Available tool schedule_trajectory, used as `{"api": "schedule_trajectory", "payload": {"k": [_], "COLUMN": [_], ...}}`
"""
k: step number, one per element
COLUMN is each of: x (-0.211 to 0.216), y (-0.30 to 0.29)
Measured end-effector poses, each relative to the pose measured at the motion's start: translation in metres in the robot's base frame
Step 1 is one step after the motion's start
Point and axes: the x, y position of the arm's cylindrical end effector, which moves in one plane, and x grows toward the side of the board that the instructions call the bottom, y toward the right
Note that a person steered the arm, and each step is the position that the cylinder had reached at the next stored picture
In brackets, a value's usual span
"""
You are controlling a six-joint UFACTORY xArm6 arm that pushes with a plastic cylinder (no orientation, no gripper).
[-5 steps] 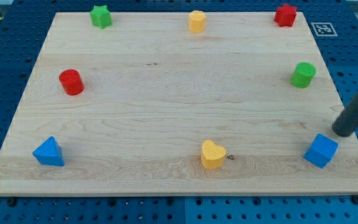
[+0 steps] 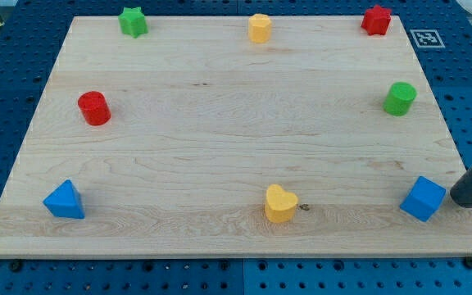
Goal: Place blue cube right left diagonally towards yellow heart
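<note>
The blue cube sits near the board's bottom right corner. The yellow heart lies at the bottom middle, well to the cube's left. My tip is at the view's right edge, just right of the blue cube and level with it, close to its right side; whether it touches the cube I cannot tell.
On the wooden board: a blue triangular block bottom left, a red cylinder at left, a green star top left, a yellow cylinder top middle, a red star top right, a green cylinder at right.
My tip has moved toward the board's bottom edge and slightly right, from above right of the blue cube in the view to beside its right side. The blocks have not moved.
</note>
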Motion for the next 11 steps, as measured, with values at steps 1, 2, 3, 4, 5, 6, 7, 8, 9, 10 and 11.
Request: {"api": "schedule_trajectory", "payload": {"k": [1, 2, 3, 4, 5, 6, 7, 8, 9, 10, 11], "x": [0.003, 0.003, 0.003, 0.003, 0.013, 0.016, 0.015, 0.015, 0.015, 0.015, 0.015], "y": [-0.006, -0.018, -0.041, -0.054, -0.05, -0.06, -0.089, -0.091, -0.093, -0.1, -0.1]}}
